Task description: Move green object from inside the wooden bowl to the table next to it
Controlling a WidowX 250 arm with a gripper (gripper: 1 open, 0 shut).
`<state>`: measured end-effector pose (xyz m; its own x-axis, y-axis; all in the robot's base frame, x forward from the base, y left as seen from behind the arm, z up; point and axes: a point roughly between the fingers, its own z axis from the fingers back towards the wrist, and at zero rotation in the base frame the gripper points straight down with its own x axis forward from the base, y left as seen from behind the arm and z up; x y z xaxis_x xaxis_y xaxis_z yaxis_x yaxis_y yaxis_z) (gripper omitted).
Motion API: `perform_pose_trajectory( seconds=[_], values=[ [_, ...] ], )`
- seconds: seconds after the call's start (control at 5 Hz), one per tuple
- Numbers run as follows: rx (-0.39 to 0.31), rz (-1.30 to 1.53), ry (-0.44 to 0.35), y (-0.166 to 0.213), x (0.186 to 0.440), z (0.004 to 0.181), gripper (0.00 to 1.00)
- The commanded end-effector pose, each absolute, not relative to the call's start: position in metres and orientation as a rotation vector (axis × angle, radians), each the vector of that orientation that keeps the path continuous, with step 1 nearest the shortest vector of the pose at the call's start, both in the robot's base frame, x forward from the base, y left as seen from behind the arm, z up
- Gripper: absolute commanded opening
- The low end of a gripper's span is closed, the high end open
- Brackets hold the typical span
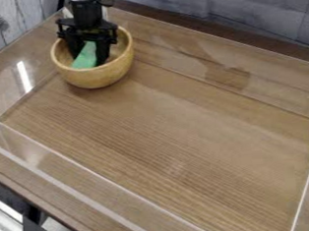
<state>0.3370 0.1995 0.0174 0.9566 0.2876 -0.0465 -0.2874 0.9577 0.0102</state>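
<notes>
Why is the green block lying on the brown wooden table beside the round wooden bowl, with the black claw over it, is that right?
Not quite: the bright green block is inside the round light tan wooden bowl, not on the brown wood-grain table beside it. The camera view shows this. The black claw is over it, as you said.
</notes>
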Motion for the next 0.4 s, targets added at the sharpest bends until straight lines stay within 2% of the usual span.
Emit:
perform_pose_trajectory(
  seconds=[0.0,0.2],
  values=[
    [-0.011,0.313,0.088,0.212,0.31,0.01,0.0],
    [-0.015,0.319,0.096,0.211,0.297,0.011,0.0]
  ],
)
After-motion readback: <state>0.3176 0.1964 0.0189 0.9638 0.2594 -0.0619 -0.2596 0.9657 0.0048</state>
